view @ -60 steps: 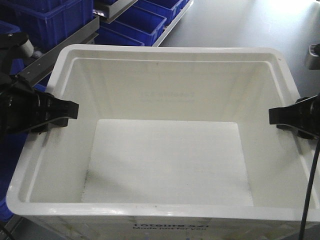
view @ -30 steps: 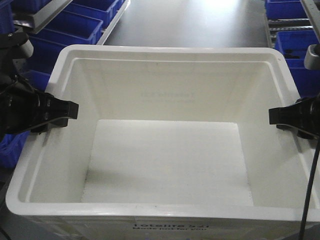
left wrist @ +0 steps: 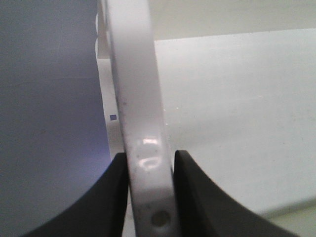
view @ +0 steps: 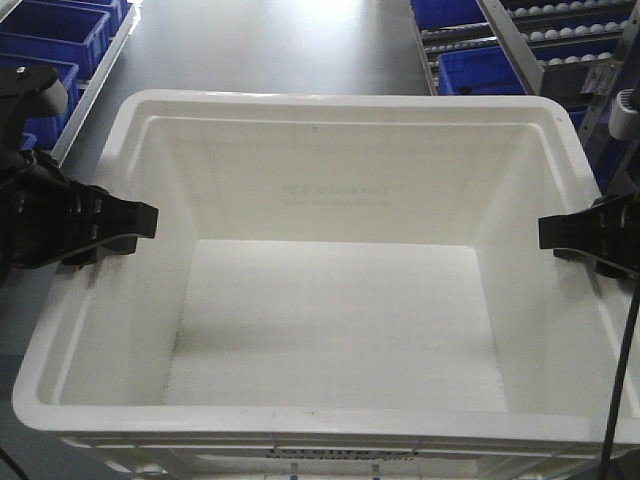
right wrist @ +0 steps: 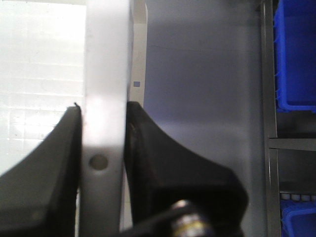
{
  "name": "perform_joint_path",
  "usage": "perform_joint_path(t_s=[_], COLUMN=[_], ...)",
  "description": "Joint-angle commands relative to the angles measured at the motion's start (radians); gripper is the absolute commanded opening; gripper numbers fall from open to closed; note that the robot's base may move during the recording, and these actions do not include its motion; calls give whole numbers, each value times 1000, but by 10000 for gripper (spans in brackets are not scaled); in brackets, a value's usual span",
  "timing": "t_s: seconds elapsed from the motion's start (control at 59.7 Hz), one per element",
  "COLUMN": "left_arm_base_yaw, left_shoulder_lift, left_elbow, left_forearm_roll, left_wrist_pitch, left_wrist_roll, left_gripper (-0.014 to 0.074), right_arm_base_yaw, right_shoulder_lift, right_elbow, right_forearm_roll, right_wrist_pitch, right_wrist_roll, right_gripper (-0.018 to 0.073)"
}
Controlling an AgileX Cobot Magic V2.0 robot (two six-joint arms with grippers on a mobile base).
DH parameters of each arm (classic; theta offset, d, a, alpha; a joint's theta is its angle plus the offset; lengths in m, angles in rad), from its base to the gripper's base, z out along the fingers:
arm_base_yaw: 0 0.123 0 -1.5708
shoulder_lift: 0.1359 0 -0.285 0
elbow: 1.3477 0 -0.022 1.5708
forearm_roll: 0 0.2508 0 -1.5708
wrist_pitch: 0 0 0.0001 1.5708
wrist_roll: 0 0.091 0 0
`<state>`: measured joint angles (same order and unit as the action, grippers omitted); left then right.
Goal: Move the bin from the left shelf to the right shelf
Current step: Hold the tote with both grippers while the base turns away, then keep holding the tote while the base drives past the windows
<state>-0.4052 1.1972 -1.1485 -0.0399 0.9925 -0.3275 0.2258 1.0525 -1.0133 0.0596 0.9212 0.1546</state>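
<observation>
The bin point(view: 330, 330), a large empty white crate with faint black print on its near wall, fills the front view and is held up over the grey floor. My left gripper point(view: 135, 220) is shut on the bin's left rim point(left wrist: 140, 123); its two black fingers point(left wrist: 118, 187) press either side of the rim. My right gripper point(view: 555, 232) is shut on the right rim point(right wrist: 103, 98) in the same way, one finger inside the bin and one outside. The bin sits level between both grippers.
Blue plastic bins point(view: 50, 40) stand on a rack at the far left. At the far right is a roller shelf point(view: 540, 30) with more blue bins point(view: 480, 70). Grey floor point(view: 270, 45) runs between the two racks. A blue bin point(right wrist: 296, 54) also shows beside the right gripper.
The bin and both grippers keep the same place in view while the background slides left: the left rack of blue bins has moved off to the edge and the right roller shelf has come in.
</observation>
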Motion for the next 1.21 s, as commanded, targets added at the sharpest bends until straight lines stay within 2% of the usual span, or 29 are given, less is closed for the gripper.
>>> perform_joint_path(t_s=[0.0, 1.189], left_arm_base_yaw=[-7, -7], left_shoulder_lift=[-40, -40], left_elbow=[-42, -42], left_forearm_roll=[-19, -19], left_wrist_pitch=[-102, -102], left_wrist_roll=[28, 28], left_gripper=[-6, -6], right_arm_base_yaw=[-7, -7], right_shoulder_lift=[-23, -23], right_elbow=[-43, -43], right_forearm_roll=[-19, -19], right_wrist_pitch=[-117, -117], right_wrist_roll=[-13, -13], right_gripper=[0, 0])
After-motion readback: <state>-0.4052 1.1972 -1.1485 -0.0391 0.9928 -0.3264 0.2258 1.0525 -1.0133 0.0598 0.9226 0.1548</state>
